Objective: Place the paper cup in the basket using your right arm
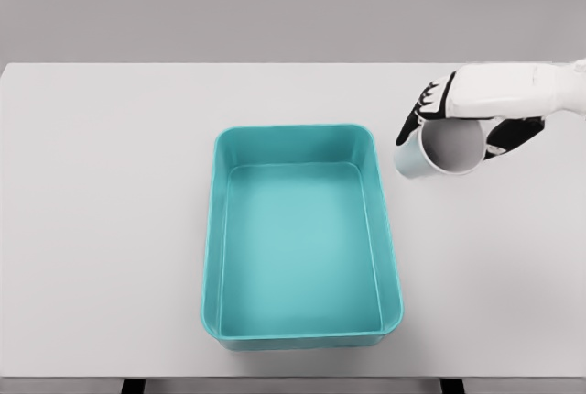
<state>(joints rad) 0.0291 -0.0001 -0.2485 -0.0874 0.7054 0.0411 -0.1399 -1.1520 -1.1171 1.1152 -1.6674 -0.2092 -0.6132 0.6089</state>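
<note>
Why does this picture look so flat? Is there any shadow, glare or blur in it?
Head view: even, soft light and no glare; the basket casts barely any shadow on the table. The paper cup in the right hand is shaded grey inside. Edges look slightly soft.

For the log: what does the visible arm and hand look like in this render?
Only the right hand shows, entering from the right edge. The forearm and back of the hand are smooth white shells; the fingers are black with white segments. No cables, markings or sleeves are visible.
</note>
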